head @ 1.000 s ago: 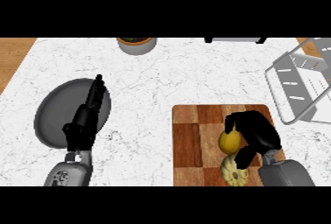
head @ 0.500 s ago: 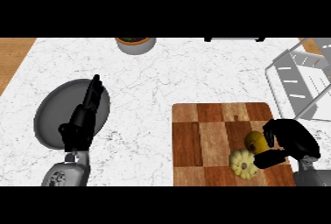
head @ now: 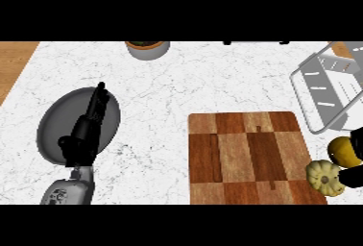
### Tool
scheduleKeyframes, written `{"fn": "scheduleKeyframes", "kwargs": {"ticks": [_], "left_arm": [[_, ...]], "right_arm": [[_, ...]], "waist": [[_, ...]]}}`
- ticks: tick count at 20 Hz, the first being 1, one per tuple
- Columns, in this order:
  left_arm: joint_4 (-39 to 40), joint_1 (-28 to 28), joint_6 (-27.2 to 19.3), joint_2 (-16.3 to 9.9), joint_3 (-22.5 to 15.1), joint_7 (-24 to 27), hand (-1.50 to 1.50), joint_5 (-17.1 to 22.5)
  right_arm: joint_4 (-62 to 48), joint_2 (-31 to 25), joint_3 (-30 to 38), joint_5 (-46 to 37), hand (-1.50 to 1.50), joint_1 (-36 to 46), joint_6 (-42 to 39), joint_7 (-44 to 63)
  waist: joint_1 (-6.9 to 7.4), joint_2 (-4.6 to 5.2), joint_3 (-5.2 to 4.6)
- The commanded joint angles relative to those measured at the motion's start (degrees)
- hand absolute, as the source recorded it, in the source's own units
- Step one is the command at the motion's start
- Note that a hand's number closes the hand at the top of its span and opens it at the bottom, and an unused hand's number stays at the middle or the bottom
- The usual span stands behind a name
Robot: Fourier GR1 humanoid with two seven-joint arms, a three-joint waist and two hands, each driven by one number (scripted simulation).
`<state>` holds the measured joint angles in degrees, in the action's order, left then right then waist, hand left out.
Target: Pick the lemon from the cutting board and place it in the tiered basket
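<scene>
Now my right hand shows only as a dark patch at the right edge, curled around the lemon, off the cutting board and below the basket. My left hand rests with fingers straight over a grey plate.

Even, bright, diffuse light covers the marble counter without glare, a soft shadow lies on the plate just under the left hand, the black hand shows little detail, and nothing looks blurred or bent at the edges.
</scene>
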<state>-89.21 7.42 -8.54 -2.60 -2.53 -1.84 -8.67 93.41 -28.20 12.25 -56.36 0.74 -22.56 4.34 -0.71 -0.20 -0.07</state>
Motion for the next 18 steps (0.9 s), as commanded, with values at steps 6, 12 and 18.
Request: {"fn": "scheduleKeyframes", "kwargs": {"ticks": [6,12,18], "left_arm": [[-1.3,-1.1,-2.5,2.5,-2.9,-0.5,0.00,-2.4],[-1.1,0.1,-0.7,1.0,-1.0,-0.9,0.00,-1.1],[-1.7,3.2,-0.8,1.2,-1.1,-3.9,0.00,-1.4]], "right_arm": [[11.2,-8.3,18.9,13.9,1.50,7.6,-14.1,7.0],[8.4,-17.4,30.0,22.7,1.50,12.2,-24.0,8.2],[-2.6,-17.9,32.6,29.9,1.50,23.6,-26.3,14.4]], "waist": [[0.24,-0.03,-0.01],[0.52,0.11,0.03],[1.35,0.16,0.03]]}}
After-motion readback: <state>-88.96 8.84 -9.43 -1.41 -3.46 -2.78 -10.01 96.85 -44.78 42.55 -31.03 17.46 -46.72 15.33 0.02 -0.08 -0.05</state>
